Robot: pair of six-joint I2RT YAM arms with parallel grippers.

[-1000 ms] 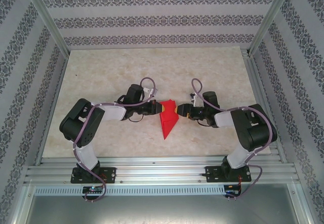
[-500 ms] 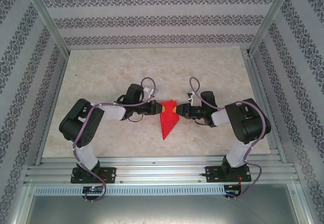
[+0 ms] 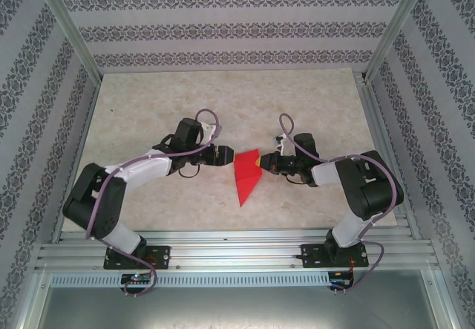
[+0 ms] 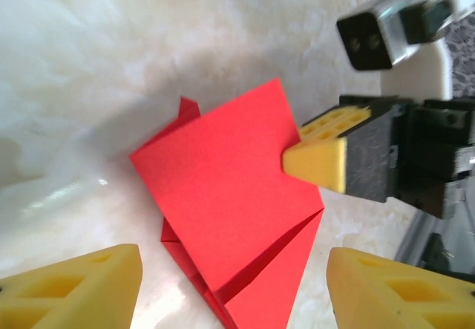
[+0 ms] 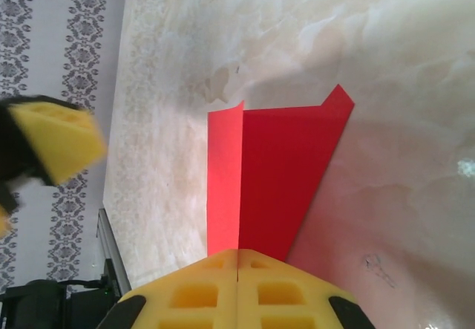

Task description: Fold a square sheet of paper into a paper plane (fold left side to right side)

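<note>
- The red paper (image 3: 247,174) lies at the middle of the table (image 3: 148,106), between the two arms. It is folded into a narrow pointed shape, with its wide end to the far side and its tip towards the near edge.
- The left wrist view shows the paper in layers, with a large flat flap on top. Slanted fold edges run down towards the point, and a small corner sticks out at the far-left side.
- The left gripper (image 3: 225,154) sits just left of the paper's wide end, low over the table. Its jaws are spread. Its two yellow pads (image 4: 82,284) stand well apart in its own camera, with the paper ahead of the gap and neither pad touching it.
- The right gripper (image 5: 237,266) comes in from the right at the same wide end. Its yellow pads are pressed together, leaving only a thin seam between them, and the paper's right edge runs into that seam — pinched there.
- From the right wrist, one strip of the paper along the far-left side catches more light than the rest — it looks slightly lifted off the table.
</note>
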